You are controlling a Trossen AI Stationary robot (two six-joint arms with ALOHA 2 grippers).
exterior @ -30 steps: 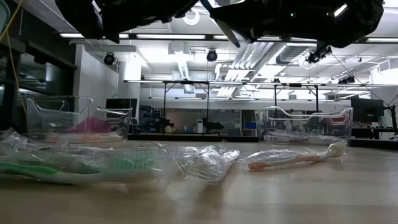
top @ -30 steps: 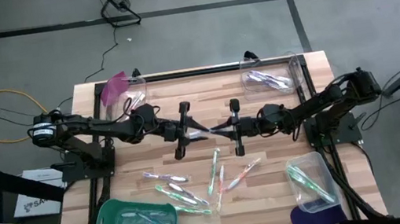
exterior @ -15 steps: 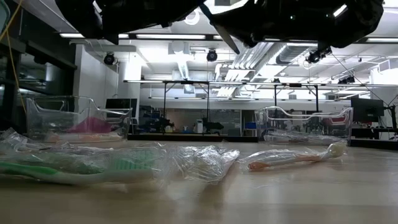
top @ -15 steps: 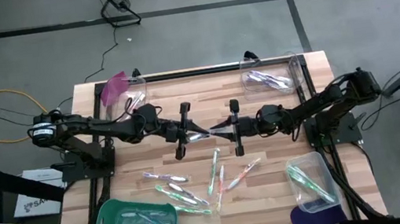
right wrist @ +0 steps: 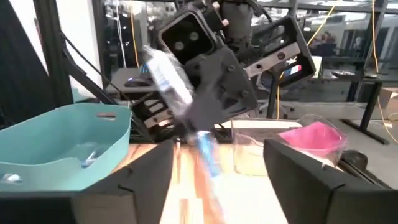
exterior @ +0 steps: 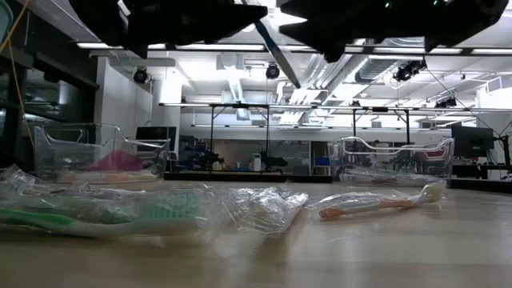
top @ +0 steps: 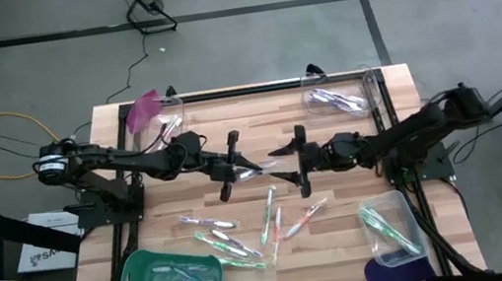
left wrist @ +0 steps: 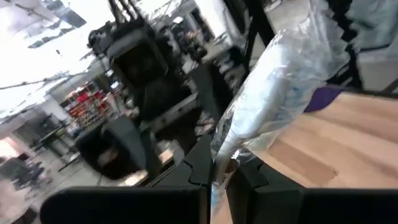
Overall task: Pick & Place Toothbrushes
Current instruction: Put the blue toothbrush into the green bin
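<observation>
- Jaws: left gripper pinches a wrapped toothbrush above the table's middle; right gripper, just beside it, stands spread and holds nothing.
- Held item: blue-handled toothbrush in a clear wrapper, hanging clear of the wooden table.
- Long axis: runs roughly from one gripper toward the other in the high view; in the low view it slants downward. Which end is the head, I cannot tell.
- Handling, by my judgement: very light, stiff along the handle, but the film is slick and crinkly, so a grip may slide. Best taken mid-handle, across the narrow width, not by loose wrapper.
- Remaining stock: loose toothbrushes lie near the table's front; others sit in the green tray and clear bins.
</observation>
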